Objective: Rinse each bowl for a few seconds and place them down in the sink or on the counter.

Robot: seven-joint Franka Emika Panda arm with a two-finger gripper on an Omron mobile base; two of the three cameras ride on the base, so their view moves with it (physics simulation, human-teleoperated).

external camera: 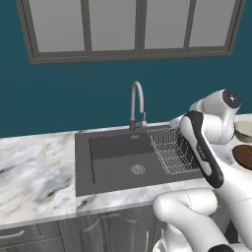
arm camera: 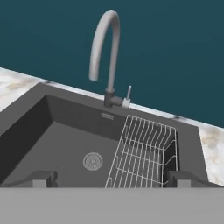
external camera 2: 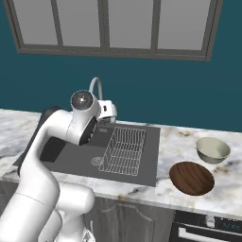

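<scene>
- Pincer [arm camera: 112, 178]: jaws wide apart, holding nothing, aimed over the sink [arm camera: 48, 131].
- Bowls: cream bowl [external camera 2: 212, 150] and brown bowl [external camera 2: 191, 178] sit on the table [external camera 2: 189, 142], well off to the pincer's right, beyond the wire rack [arm camera: 146, 153].
- Brown bowl looks nearer.

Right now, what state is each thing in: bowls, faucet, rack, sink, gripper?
Cream-green bowl: upright on the counter, right of the sink.
Reddish-brown bowl: on the counter, nearer the front edge.
Faucet: no water visible.
Wire rack: in the sink's right side, nothing in it.
Sink: no bowls inside.
Gripper: open, holding nothing.
</scene>
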